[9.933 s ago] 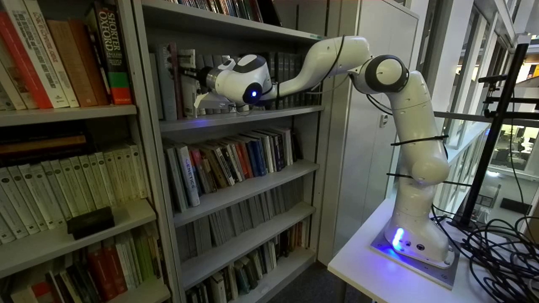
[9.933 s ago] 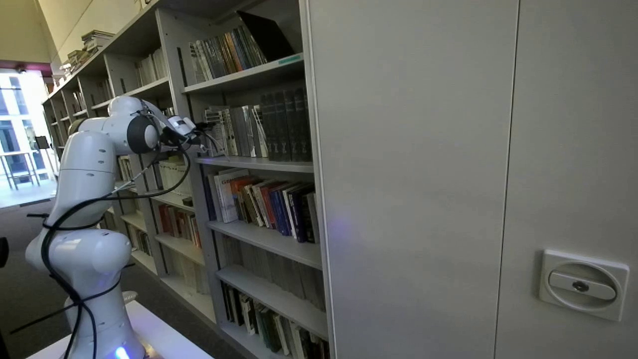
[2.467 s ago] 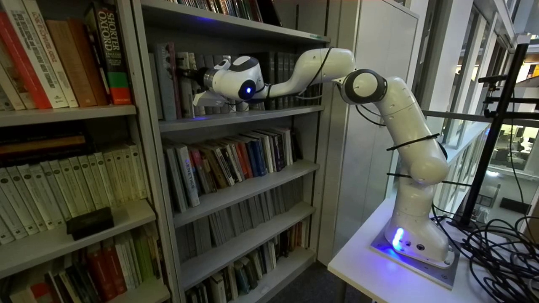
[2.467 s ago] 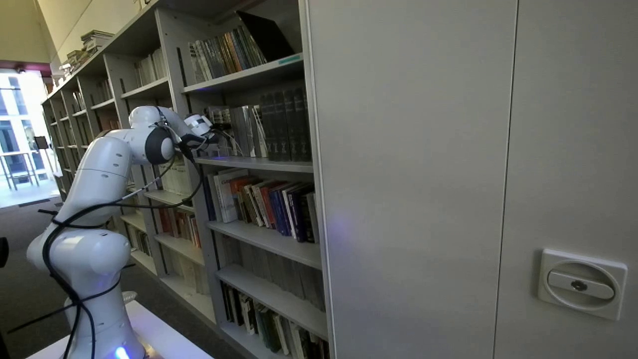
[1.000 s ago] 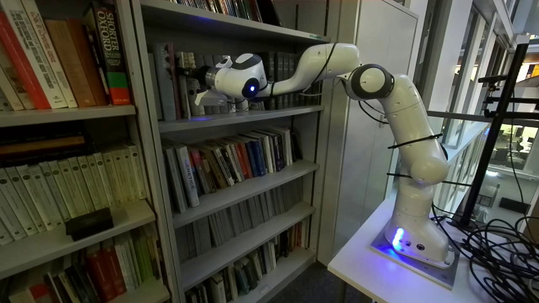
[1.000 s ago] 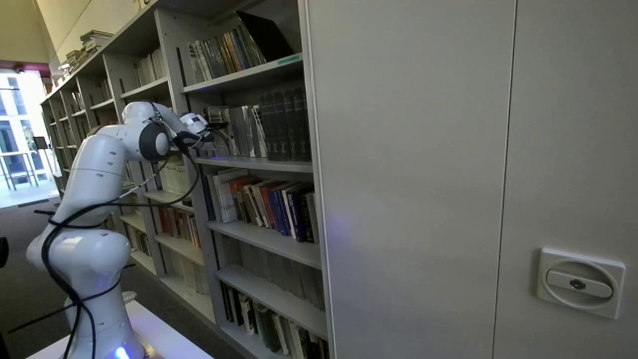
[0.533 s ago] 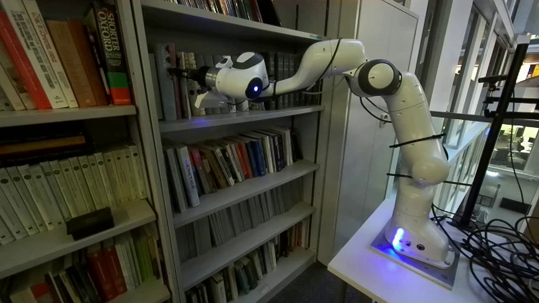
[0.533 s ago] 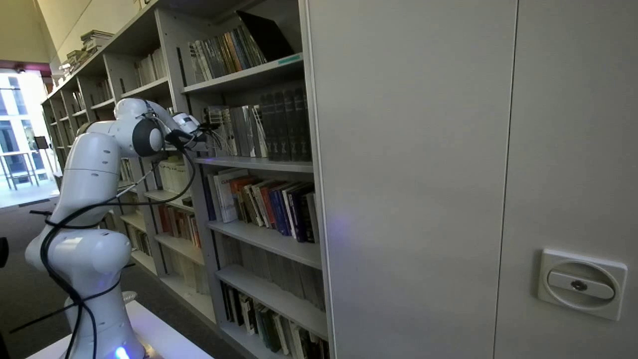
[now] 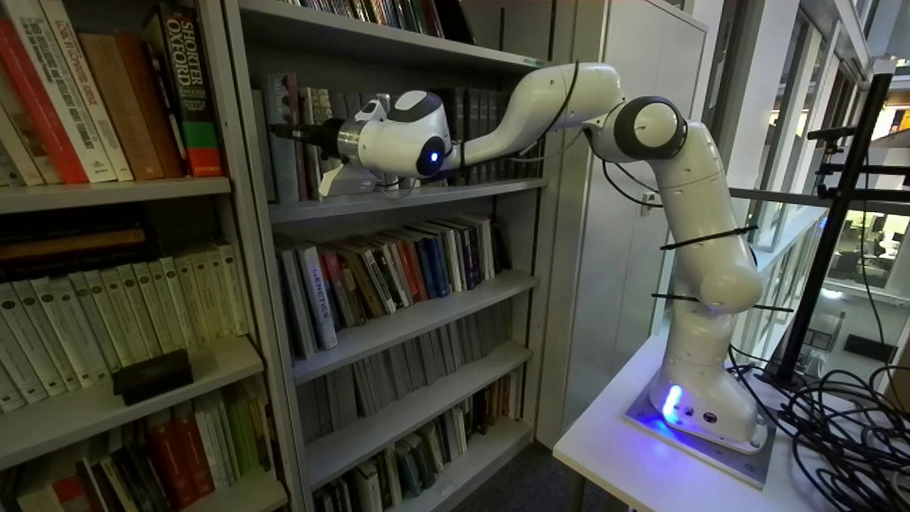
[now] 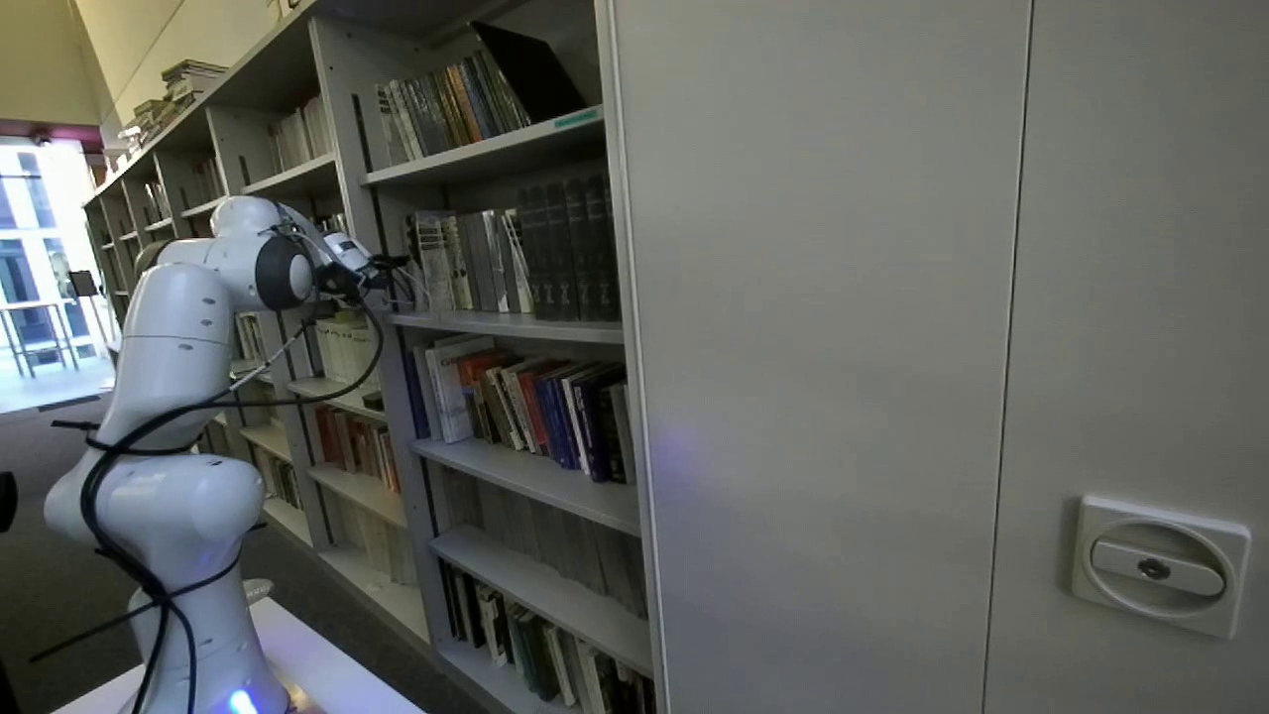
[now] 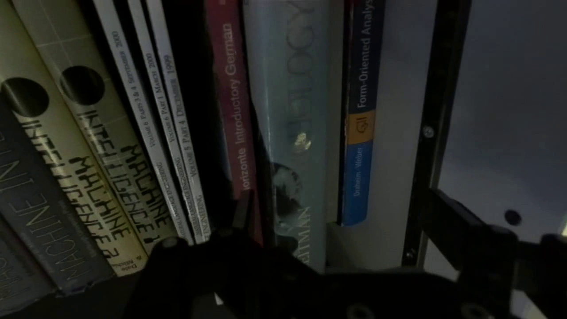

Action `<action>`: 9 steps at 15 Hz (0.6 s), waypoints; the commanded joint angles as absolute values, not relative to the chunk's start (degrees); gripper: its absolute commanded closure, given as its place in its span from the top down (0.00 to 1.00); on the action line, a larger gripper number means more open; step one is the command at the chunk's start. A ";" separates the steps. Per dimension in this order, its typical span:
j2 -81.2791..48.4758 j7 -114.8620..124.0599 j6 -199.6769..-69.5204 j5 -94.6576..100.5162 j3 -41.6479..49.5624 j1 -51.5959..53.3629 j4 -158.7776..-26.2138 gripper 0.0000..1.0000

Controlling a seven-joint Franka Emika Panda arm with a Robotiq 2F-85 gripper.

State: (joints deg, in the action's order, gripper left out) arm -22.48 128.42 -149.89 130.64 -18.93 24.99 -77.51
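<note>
In the wrist view my gripper [image 11: 341, 195] stands open, its dark fingers wide apart with nothing held. One finger overlaps the lower part of a dark red book [image 11: 233, 79] lettered "Introductory German"; contact cannot be told. Between the fingers, farther in, show a thick pale blue-green book [image 11: 292, 93] and a thin blue book [image 11: 358, 177] set deeper. The other finger lies across the dark slotted strip [image 11: 427, 133] of the shelf's side wall. In an exterior view the gripper [image 9: 276, 131] points at the left end of the shelf, before the pale book [image 9: 286, 171].
Thin white journals [image 11: 153, 102] and "Machine Intelligence" volumes [image 11: 95, 128] lean left of the red book. A shelf board [image 9: 405, 199] runs below the hand, another [image 9: 398, 35] above. A grey upright [image 9: 249, 213] borders the bay. Tangled cables [image 9: 846, 434] lie by the base.
Over the last second the gripper has moved left along the shelf, slightly lower, and back out toward the shelf front. The jaws have opened and the books have not visibly moved.
</note>
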 commanded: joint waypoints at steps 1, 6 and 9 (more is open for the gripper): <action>-17.46 129.04 -147.35 129.88 -18.69 24.94 -83.60 1.00; -14.00 128.44 -144.28 129.61 -18.08 24.56 -86.55 1.00; -11.49 128.17 -143.20 129.41 -17.47 24.39 -89.10 1.00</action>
State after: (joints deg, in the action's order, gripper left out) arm -17.13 128.42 -145.23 130.64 -18.16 25.15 -82.89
